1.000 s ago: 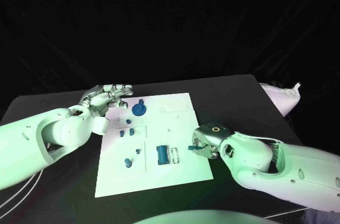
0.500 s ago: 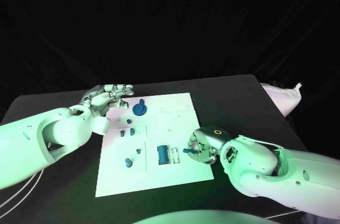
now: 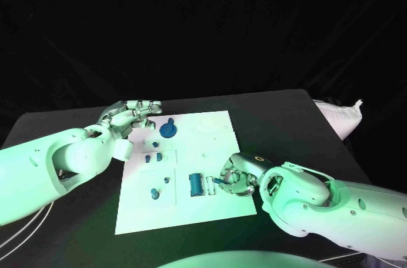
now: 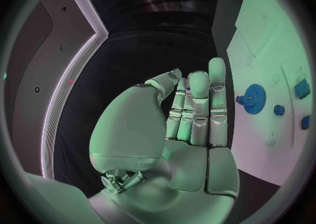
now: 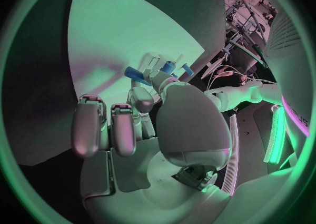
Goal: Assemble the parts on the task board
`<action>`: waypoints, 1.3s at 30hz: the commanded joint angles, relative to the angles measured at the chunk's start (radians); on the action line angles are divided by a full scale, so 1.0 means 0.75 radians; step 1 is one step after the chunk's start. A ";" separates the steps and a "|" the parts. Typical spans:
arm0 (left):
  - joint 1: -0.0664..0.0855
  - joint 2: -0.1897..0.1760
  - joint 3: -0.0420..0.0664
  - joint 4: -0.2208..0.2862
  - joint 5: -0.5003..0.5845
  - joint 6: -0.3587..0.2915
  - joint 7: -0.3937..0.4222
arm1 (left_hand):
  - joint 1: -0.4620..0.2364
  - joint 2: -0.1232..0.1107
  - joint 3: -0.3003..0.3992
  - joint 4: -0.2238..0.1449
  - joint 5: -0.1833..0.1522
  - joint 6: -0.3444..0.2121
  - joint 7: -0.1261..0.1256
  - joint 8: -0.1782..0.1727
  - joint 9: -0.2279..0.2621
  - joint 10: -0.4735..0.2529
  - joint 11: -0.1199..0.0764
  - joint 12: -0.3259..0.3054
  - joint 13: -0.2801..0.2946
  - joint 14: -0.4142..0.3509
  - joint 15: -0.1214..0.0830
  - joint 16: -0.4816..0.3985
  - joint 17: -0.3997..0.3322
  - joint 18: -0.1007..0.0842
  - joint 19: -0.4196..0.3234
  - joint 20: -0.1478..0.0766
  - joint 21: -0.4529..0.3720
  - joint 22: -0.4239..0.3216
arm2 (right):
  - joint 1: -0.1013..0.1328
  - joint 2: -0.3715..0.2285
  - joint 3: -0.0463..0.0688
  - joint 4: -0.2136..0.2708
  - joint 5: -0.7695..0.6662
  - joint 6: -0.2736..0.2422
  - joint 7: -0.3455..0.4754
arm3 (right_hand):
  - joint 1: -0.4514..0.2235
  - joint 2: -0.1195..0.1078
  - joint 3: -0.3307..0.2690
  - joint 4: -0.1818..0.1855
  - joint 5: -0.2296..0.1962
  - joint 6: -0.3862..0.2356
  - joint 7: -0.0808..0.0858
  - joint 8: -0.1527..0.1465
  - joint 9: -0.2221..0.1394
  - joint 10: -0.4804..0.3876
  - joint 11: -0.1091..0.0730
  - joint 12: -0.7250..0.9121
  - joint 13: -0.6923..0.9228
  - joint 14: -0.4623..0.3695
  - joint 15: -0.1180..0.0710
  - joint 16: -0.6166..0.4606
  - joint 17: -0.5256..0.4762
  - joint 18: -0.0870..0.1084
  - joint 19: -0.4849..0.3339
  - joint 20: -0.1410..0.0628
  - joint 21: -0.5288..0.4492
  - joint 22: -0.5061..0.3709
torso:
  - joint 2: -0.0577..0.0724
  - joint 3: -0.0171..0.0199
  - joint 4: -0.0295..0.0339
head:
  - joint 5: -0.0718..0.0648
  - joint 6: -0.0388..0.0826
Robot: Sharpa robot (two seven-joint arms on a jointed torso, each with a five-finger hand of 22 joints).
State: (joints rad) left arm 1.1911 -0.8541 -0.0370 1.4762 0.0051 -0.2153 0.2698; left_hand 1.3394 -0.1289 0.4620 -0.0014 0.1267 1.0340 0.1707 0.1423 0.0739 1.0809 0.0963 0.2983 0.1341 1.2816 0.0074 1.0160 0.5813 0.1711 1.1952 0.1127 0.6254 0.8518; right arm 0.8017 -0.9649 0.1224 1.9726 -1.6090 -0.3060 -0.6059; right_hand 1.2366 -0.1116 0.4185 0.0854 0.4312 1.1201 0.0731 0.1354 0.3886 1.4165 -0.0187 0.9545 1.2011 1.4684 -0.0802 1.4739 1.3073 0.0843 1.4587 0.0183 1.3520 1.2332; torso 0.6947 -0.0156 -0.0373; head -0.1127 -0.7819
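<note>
Pinching small blue part (image 5: 134, 72) | right robot hand (image 5: 141, 109) | wrist view

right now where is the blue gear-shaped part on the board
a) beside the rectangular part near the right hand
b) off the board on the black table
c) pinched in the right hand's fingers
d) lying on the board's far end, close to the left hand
d: the blue gear lies on the far end of the white task board, just beside the left hand, which holds nothing and does not touch it.
</note>
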 commanded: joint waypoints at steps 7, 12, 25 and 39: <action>0.000 0.005 0.001 0.008 -0.009 0.017 0.010 | 0.001 0.010 -0.006 0.001 0.001 -0.006 0.000 0.006 -0.002 -0.009 0.000 0.005 -0.001 -0.004 0.004 -0.001 -0.001 0.015 0.009 -0.003 -0.009 -0.002 | 0.001 0.051 0.000 -0.061 0.119 0.032 -0.021 | -0.063 0.009 -0.027 0.032 0.036 0.033 -0.023 0.016 0.064 0.010 -0.007 -0.011 -0.012 0.099 -0.013 0.009 0.151 -0.020 0.012 -0.005 0.009 0.009 | 0.002 0.0009 -0.0008 | 0.006 0.003; 0.001 0.007 0.001 0.009 -0.009 0.017 0.009 | 0.001 0.010 -0.006 0.001 0.001 -0.006 0.000 0.006 -0.002 -0.009 0.000 0.005 -0.001 -0.004 0.004 -0.001 -0.001 0.015 0.009 -0.003 -0.009 -0.002 | 0.004 0.073 0.000 -0.085 0.129 0.055 -0.024 | -0.093 0.014 -0.041 0.046 0.035 0.048 -0.030 0.026 0.073 0.024 -0.012 0.035 0.017 0.101 -0.017 0.013 0.159 -0.021 0.015 -0.008 0.014 0.016 | 0.001 0.0001 -0.0015 | 0.005 0.001; 0.001 0.010 0.001 0.010 -0.009 0.018 0.006 | 0.002 0.012 -0.007 0.000 0.001 -0.007 0.000 0.008 -0.002 -0.010 0.000 0.008 -0.002 -0.003 0.004 0.003 0.003 0.015 0.010 -0.003 -0.010 -0.003 | 0.007 0.115 0.000 -0.104 0.136 0.062 -0.023 | -0.153 0.025 -0.076 0.081 0.026 0.059 -0.036 0.033 0.083 0.035 -0.016 0.064 0.037 0.103 -0.022 0.020 0.169 -0.024 0.020 -0.012 0.024 0.030 | 0.001 0.0021 -0.0028 | 0.011 -0.003; 0.001 0.009 0.001 0.018 -0.006 0.020 -0.007 | 0.002 0.012 -0.007 0.001 0.001 -0.008 0.000 0.008 -0.002 -0.011 0.000 0.008 -0.002 -0.002 0.004 0.004 0.004 0.015 0.010 -0.003 -0.010 -0.003 | 0.007 0.121 0.000 -0.097 0.120 0.056 -0.021 | -0.189 0.033 -0.100 0.107 0.021 0.065 -0.038 0.035 0.086 0.041 -0.018 0.082 0.050 0.105 -0.023 0.028 0.183 -0.027 0.025 -0.013 0.032 0.044 | 0.001 0.0028 -0.0022 | 0.013 -0.006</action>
State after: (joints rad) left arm 1.1912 -0.8490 -0.0370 1.4869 0.0021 -0.2152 0.2649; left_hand 1.3394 -0.1289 0.4620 -0.0013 0.1266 1.0340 0.1707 0.1423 0.0739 1.0809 0.0963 0.2983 0.1342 1.2816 0.0074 1.0160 0.5826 0.1711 1.1952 0.1127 0.6214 0.8507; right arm 0.8092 -0.8774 0.1235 1.8967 -1.5136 -0.2808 -0.6214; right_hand 1.0999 -0.0843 0.3434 0.1600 0.4489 1.1670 0.0443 0.1588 0.4537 1.4429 -0.0312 1.0101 1.2376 1.4646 -0.0915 1.4914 1.3078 0.0842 1.4626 0.0145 1.3746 1.2654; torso 0.6955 -0.0140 -0.0392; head -0.1034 -0.7859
